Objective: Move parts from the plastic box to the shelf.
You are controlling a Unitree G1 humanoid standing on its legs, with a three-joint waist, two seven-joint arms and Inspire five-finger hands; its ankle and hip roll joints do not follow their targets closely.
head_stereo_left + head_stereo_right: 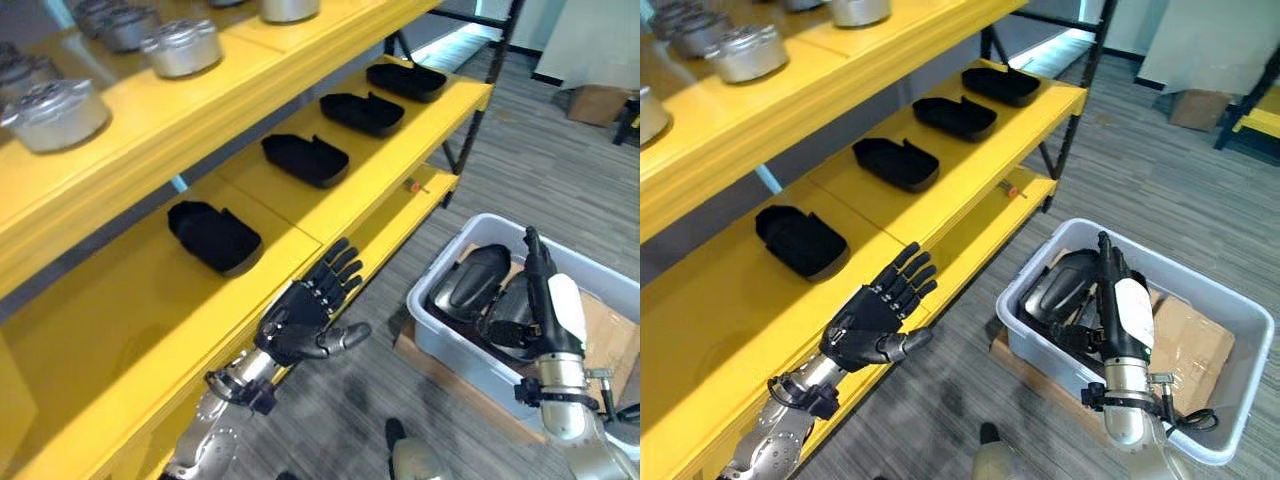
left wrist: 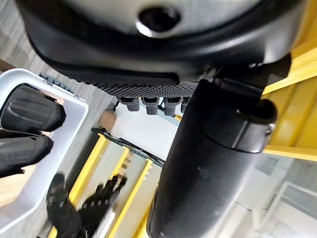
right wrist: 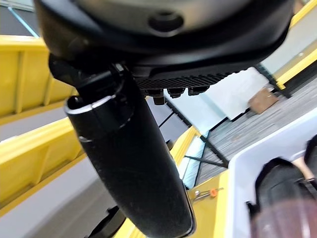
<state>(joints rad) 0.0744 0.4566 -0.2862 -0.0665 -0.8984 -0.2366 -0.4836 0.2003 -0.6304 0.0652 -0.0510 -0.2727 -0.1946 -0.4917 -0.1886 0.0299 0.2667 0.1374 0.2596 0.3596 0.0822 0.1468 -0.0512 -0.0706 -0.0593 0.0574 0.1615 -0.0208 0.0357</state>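
Black parts (image 1: 1072, 285), piled in the grey box (image 1: 1240, 385) on the floor beside the shelf (image 1: 970, 215): rounded, glossy moulded shells, domed on top. Probably hard plastic, stiff and light, with a smooth skin likely to slip under bare fingertips. Best taken, by the look of it, across the narrow width or by a rim edge, thumb set against fingers, rather than pressed on the dome. Brown cardboard (image 1: 1188, 345) tucked into the box alongside them, another piece under the box.

Box itself thin-walled and translucent, with rounded corners and a rolled lip.

Right hand (image 1: 548, 300) poised over the pile, fingers straight and pointing forward and slightly up, white cover on the thumb, holding nothing. Whether the fingertips touch a part: cannot tell.

Left hand (image 1: 880, 310) off the shelf's front edge, fingers spread and straight, thumb out to the side, empty.

On the yellow middle board, four matt black trays (image 1: 213, 236) in a row, well apart, shallow and open-topped with one notched end; most likely the seats for the parts. Painted metal boards, smooth and flat. On the tier above, dull silver cast housings (image 1: 182, 46), round and ribbed.
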